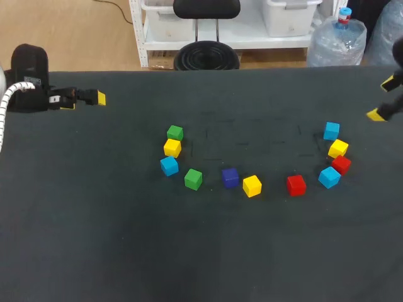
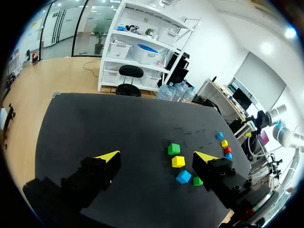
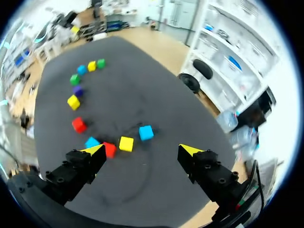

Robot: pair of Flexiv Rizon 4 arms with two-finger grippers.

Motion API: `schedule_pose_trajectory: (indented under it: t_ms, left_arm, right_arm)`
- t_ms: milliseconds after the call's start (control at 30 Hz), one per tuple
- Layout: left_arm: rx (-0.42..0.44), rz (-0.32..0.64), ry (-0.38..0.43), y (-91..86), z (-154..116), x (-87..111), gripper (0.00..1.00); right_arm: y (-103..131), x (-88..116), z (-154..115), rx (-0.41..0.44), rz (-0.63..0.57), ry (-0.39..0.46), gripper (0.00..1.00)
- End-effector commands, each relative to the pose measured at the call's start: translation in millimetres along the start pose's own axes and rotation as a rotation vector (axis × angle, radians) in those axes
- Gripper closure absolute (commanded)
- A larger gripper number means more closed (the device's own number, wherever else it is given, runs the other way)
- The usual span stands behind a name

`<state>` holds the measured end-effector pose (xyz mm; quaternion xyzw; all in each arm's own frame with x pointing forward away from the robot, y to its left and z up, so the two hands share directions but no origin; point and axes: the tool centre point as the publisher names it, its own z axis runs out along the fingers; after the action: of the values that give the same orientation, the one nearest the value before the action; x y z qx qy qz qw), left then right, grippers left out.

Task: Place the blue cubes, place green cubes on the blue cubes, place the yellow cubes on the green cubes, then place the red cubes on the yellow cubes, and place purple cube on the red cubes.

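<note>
Eleven cubes lie in an arc on the black table. On the left are a green cube [image 1: 175, 133], yellow cube [image 1: 172, 148], blue cube [image 1: 169, 166] and second green cube [image 1: 193, 178]. In the middle sit the purple cube [image 1: 230, 177], a yellow cube [image 1: 252, 185] and a red cube [image 1: 296, 185]. On the right cluster a blue cube [image 1: 329, 177], red cube [image 1: 341, 164], yellow cube [image 1: 338, 148] and blue cube [image 1: 331, 131]. My left gripper [image 1: 94, 99] [image 2: 156, 156] hovers open at the far left. My right gripper [image 1: 381, 99] [image 3: 142, 150] hangs open at the far right, above the right cluster, empty.
The table [image 1: 208, 251] is one dark cloth surface, with its far edge [image 1: 208, 70] behind the cubes. Bare cloth stretches between the two arms and in front of the arc of cubes.
</note>
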<state>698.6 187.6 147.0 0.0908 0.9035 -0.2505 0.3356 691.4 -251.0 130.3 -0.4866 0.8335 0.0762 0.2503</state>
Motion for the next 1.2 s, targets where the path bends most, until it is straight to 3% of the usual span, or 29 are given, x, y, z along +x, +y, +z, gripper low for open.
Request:
schedule_pose_trajectory:
  t_ms: [33,233,600,1200]
  left_arm:
    - [-0.01,-0.002,0.008,-2.1,-0.2,-1.5,0.0]
    - [-0.01,-0.002,0.008,-2.1,-0.2,-1.5,0.0]
    - [-0.01,-0.002,0.008,-2.1,-0.2,-1.5,0.0]
    - [-0.01,-0.002,0.008,-2.1,-0.2,-1.5,0.0]
  right_arm:
    - [-9.3,4.4,10.2,-0.107,-0.112,0.011,0.0]
    - [-12.8,9.6,30.8,-0.161,-0.182,0.027,0.0]
    - [-12.6,11.1,62.6,-0.226,-0.207,0.041,0.0]
    - [-11.6,13.0,98.3,-0.229,-0.19,0.054,0.0]
